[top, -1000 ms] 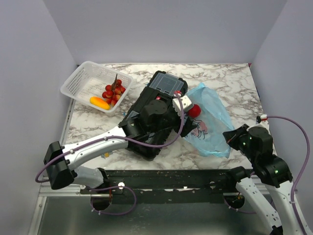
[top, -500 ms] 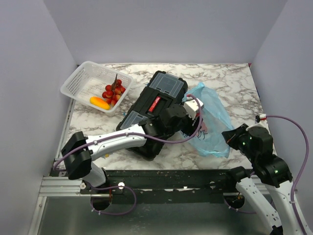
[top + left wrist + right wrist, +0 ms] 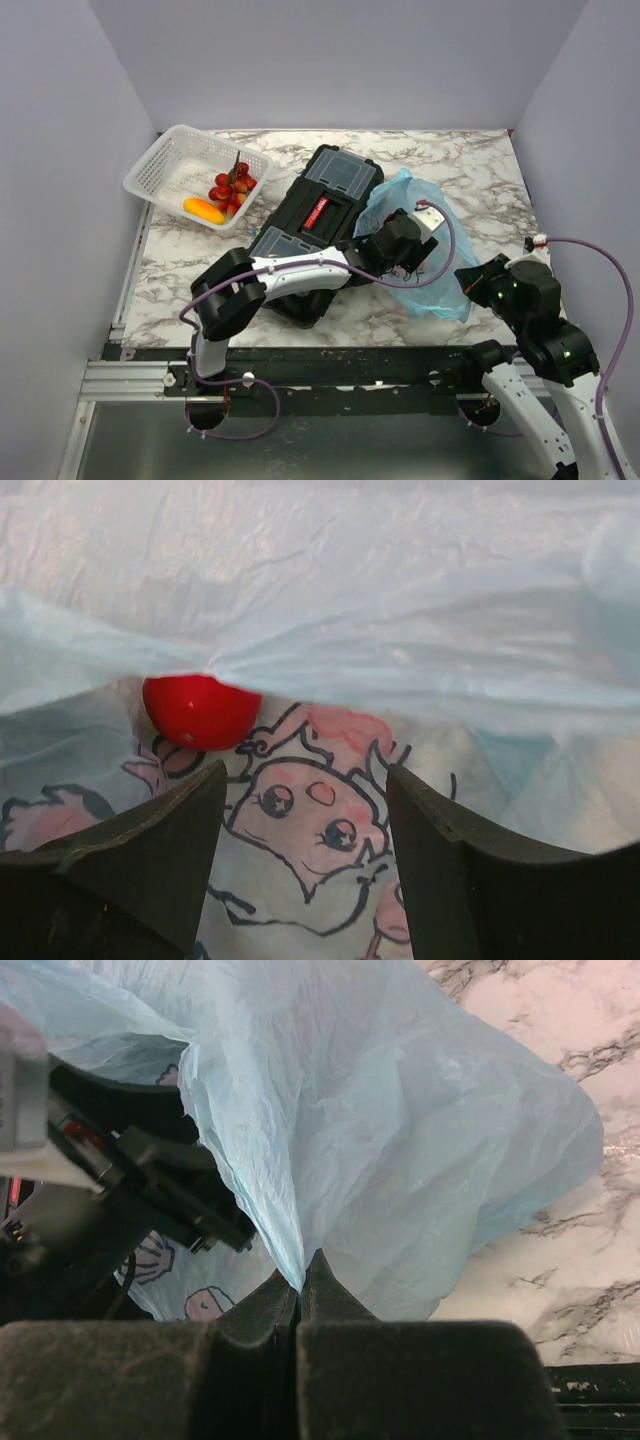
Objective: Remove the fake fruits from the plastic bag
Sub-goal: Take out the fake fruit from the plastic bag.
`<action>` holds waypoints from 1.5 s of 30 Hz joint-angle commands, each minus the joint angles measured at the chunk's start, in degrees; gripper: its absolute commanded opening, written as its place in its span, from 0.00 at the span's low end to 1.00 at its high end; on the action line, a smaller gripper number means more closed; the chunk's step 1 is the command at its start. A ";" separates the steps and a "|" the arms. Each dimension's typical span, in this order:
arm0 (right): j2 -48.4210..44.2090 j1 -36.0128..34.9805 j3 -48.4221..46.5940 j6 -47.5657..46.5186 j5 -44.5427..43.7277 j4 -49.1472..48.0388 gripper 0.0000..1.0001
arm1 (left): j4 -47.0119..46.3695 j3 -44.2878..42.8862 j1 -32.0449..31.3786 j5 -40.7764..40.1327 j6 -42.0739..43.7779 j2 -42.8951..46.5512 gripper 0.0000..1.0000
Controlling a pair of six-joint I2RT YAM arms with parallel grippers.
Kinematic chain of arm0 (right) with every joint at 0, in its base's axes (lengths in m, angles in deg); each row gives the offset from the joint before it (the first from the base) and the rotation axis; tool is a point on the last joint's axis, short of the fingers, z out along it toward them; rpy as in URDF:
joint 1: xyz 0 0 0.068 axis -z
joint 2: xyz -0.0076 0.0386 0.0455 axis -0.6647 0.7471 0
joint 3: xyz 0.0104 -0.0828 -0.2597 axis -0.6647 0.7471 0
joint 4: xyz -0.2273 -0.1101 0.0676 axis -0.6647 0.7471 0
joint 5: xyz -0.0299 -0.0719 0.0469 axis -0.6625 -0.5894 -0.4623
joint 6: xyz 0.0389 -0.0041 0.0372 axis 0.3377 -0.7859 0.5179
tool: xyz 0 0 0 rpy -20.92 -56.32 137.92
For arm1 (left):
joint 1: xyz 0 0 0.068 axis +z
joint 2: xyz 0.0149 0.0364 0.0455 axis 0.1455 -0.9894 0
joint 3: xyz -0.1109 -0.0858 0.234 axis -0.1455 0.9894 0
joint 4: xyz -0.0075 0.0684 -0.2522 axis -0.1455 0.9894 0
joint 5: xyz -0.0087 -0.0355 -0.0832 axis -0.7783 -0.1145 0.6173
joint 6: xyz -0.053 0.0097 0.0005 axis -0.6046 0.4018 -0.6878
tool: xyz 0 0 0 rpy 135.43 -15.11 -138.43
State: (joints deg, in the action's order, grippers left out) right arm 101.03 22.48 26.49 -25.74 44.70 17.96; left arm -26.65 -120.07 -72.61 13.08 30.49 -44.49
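The light-blue plastic bag (image 3: 445, 225) with a cartoon print lies right of the toolbox. My left gripper (image 3: 398, 252) reaches into its mouth; in the left wrist view it (image 3: 305, 815) is open and empty over the printed plastic (image 3: 330, 820). The red round fruit (image 3: 197, 711) lies just beyond the left finger, half under a fold. My right gripper (image 3: 469, 279) is shut on the bag's near edge, shown in the right wrist view (image 3: 301, 1282), and holds it up. The red grapes (image 3: 232, 187) and the orange-yellow fruit (image 3: 203, 210) lie in the white basket (image 3: 165, 160).
A black toolbox (image 3: 320, 205) lies in the middle, under my left arm. The basket stands at the back left. The left arm (image 3: 120, 1175) shows dark beside the bag in the right wrist view. Marble tabletop (image 3: 470, 165) lies behind the bag.
My left arm has moved down into the bag's mouth and now covers the red fruit in the top view. The right gripper has kept its hold.
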 commanded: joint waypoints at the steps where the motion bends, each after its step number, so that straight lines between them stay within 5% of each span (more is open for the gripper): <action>1: 0.07 -0.07 -3.03 -0.44 -1.05 4.22 0.01 | -1.14 -4.72 -0.40 -3.78 3.78 -3.39 0.65; 19: -2.82 -0.01 -6.97 -1.47 -1.12 15.69 0.01 | 1.25 -13.19 -0.52 -0.69 -1.21 -10.95 0.69; 36: -3.37 -0.06 -8.53 -3.12 -1.04 17.00 0.01 | 9.06 -27.11 -0.50 -12.75 -5.04 -24.35 0.83; 45: -3.83 -0.02 -10.35 -2.56 -2.51 18.16 0.01 | 9.92 -25.68 -0.49 -13.24 -5.49 -27.30 0.79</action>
State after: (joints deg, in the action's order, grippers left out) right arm 98.01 22.48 17.50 -27.69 43.34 34.88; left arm -17.36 -146.95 -72.72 1.80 25.49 -70.52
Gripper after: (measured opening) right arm 0.009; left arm 0.811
